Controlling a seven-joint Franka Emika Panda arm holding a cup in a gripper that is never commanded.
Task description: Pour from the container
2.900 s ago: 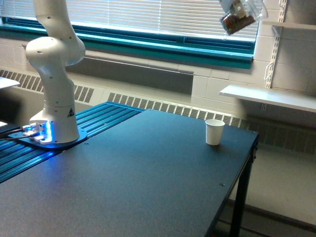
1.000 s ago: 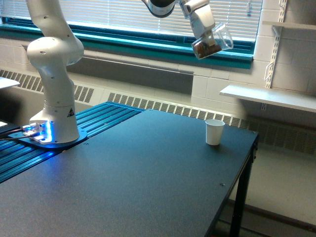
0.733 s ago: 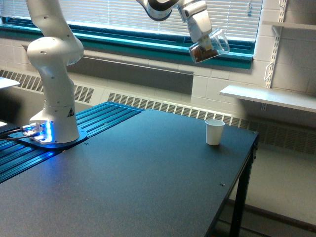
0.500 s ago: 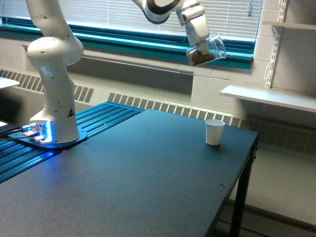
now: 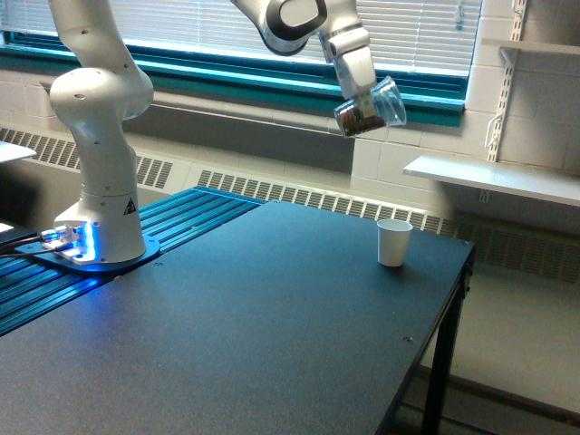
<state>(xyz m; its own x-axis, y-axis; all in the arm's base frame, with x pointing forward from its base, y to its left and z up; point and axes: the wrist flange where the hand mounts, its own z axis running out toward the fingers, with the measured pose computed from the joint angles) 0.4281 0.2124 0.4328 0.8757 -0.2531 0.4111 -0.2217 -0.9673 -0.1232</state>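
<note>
You had the container [image 5: 371, 107] up in the air, well above the white paper cup [image 5: 393, 242] and a little toward the exterior view's left of it. It was a small clear cup, tilted, with its open mouth turned toward the exterior view's right and slightly upward. The brown granular bits lay gathered at its lower end, the end farther from the white paper cup's side of the picture. Nothing could be seen falling from it.

Your gripper [image 5: 357, 89] was clamped on the container from above and from the exterior view's left, with the white fingers running down along the clear wall. The handle itself was too small to make out. The arm [image 5: 294, 16] reached in from the top of the picture, high above the white paper cup, in front of the window blinds [image 5: 217, 27].

The white paper cup stood upright on the dark table [image 5: 254, 335], near the table's far edge and close to its corner at the exterior view's right. What was inside the white paper cup could not be told. The robot's base [image 5: 98, 181] stood well apart from the white paper cup, toward the exterior view's left, with a blue light at its foot. A white shelf [image 5: 494, 177] hung on the wall beyond the white paper cup, toward the exterior view's right
</note>
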